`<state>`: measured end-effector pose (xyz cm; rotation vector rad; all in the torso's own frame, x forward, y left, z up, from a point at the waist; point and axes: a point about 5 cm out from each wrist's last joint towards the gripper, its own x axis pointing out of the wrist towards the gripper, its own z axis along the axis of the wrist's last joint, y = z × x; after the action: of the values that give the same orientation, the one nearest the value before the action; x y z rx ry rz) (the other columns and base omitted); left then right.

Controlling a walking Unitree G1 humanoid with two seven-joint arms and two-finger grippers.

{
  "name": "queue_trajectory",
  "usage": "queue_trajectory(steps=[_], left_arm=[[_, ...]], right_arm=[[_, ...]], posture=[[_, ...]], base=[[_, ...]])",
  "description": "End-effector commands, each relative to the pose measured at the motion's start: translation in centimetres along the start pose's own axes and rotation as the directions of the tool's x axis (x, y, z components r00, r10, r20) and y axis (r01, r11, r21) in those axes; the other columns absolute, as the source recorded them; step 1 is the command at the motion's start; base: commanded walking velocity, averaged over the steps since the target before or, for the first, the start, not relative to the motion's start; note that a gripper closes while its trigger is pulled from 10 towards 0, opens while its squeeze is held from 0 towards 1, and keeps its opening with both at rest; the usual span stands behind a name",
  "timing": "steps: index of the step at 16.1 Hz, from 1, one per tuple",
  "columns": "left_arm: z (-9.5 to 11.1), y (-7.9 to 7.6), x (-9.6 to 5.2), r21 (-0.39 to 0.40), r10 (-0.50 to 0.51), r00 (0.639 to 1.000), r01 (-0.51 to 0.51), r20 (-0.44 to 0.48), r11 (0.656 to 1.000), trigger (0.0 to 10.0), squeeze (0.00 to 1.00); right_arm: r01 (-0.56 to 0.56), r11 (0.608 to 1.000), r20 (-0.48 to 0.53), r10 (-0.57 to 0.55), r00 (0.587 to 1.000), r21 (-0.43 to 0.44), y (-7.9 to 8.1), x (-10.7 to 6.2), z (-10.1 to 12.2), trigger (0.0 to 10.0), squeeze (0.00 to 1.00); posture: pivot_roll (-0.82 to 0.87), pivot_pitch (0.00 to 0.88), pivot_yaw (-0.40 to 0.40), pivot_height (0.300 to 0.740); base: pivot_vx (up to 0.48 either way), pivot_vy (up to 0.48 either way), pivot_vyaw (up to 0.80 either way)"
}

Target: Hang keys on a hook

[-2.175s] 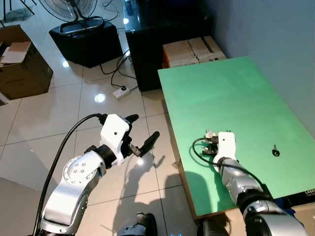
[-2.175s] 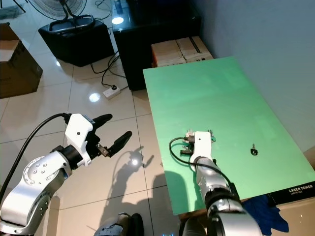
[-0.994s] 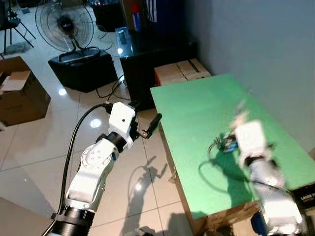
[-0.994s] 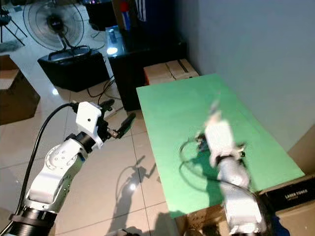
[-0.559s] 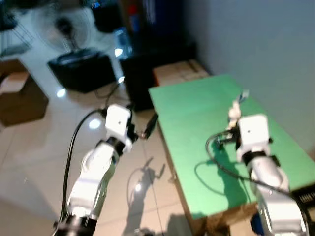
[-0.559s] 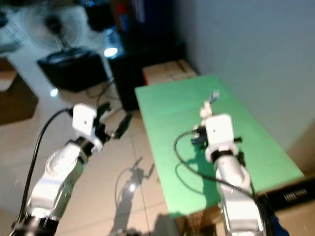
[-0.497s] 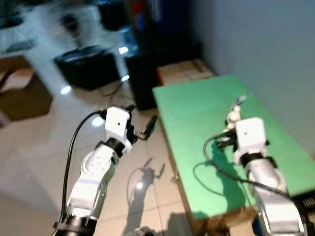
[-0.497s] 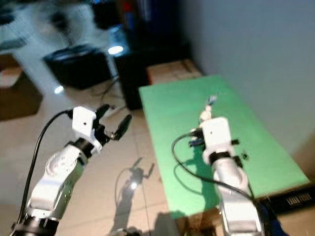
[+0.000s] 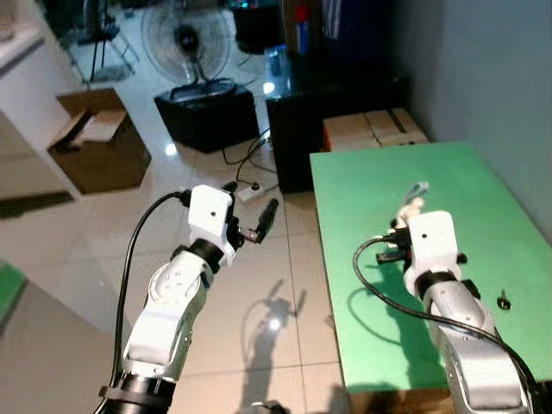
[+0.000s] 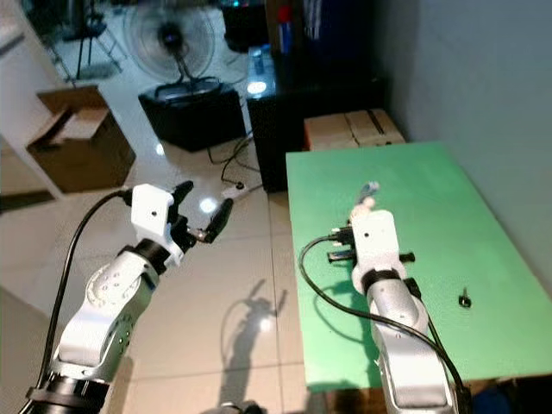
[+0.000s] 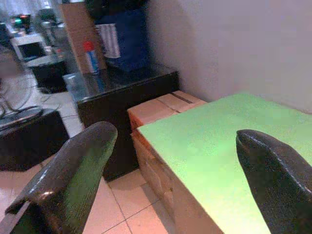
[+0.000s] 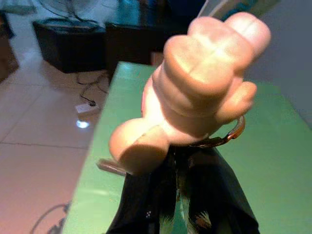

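My right gripper (image 10: pixel 366 200) holds the keys (image 12: pixel 195 92) tight above the green table (image 9: pixel 457 190). My left gripper (image 9: pixel 255 222) is wide open over the floor.

Right gripper (image 12: pixel 183 195) seen close up, both black fingers (image 12: pixel 219 195) pressed together with no gap, clamped on a keychain: a pale peach rubbery figure charm (image 12: pixel 195 83) sticking up past the fingertips, lumpy, rounded lobes on it. A thin brownish metal ring (image 12: pixel 229 136) loops out at the charm's base, just above the fingers. Something teal and cream (image 12: pixel 239 7) pokes out behind the charm's far end, maybe a tag, too blurred to tell. Behind: green tabletop (image 12: pixel 273 161). A key of the held bunch sticks out beside the fingers. Tiled floor (image 12: pixel 44 141) beside the table, white power strip (image 12: pixel 85 108) with dark cable, black cabinet (image 12: pixel 131 41) farther back.
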<state>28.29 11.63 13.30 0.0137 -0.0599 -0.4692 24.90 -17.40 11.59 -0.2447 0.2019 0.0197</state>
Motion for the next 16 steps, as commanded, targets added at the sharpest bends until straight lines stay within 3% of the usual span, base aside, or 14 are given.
queue_trajectory(steps=[1, 9, 13, 16], left_arm=[[-0.2, 0.3, 0.1, 0.009, 0.001, 1.000, 0.000, -0.025, 1.000, 10.0, 0.00], [0.1, 0.0, -0.1, 0.013, 0.018, 1.000, -0.018, -0.015, 1.000, 10.0, 0.00], [0.4, 0.9, -0.3, 0.041, 0.032, 0.999, -0.031, -0.019, 0.999, 10.0, 0.00], [0.4, 1.5, -0.7, 0.060, 0.049, 0.998, -0.047, -0.029, 0.997, 10.0, 0.00]], right_arm=[[0.016, 1.000, -0.014, -0.016, 1.000, 0.001, 0.0, -0.3, -0.1, 10.0, 0.00], [-0.006, 1.000, -0.008, 0.006, 1.000, 0.014, -0.1, -0.2, 0.4, 10.0, 0.00], [-0.044, 0.999, 0.002, 0.044, 0.999, 0.019, 1.1, 0.2, 0.7, 10.0, 0.00], [-0.062, 0.997, 0.010, 0.061, 0.998, 0.039, 1.5, 0.2, 0.6, 10.0, 0.00]], posture=[[-0.24, 0.000, 0.179, 0.740], [-0.21, 0.000, 0.139, 0.740], [-0.15, 0.000, 0.135, 0.740], [-0.13, 0.000, 0.124, 0.740]], base=[[0.000, 0.000, 0.00], [-0.271, 0.000, 0.00], [-0.323, 0.000, 0.00], [0.000, 0.000, 0.69]])
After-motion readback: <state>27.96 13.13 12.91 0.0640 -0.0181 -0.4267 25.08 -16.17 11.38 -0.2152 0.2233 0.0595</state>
